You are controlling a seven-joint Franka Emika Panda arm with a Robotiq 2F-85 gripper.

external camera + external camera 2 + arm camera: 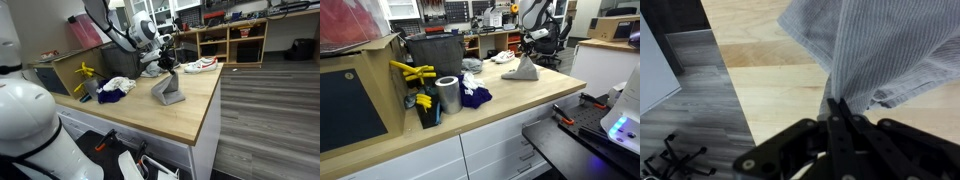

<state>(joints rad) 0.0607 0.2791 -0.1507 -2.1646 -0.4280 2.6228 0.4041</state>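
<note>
On the wooden bench of a cluttered workshop we see the gripper clenched on a pinch of the grey striped cloth, which stands in a peak near the bench end where a white shoe lies, well apart from the blue rag

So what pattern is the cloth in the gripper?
The cloth is pale grey with fine stripes, clearest in the wrist view.
</note>
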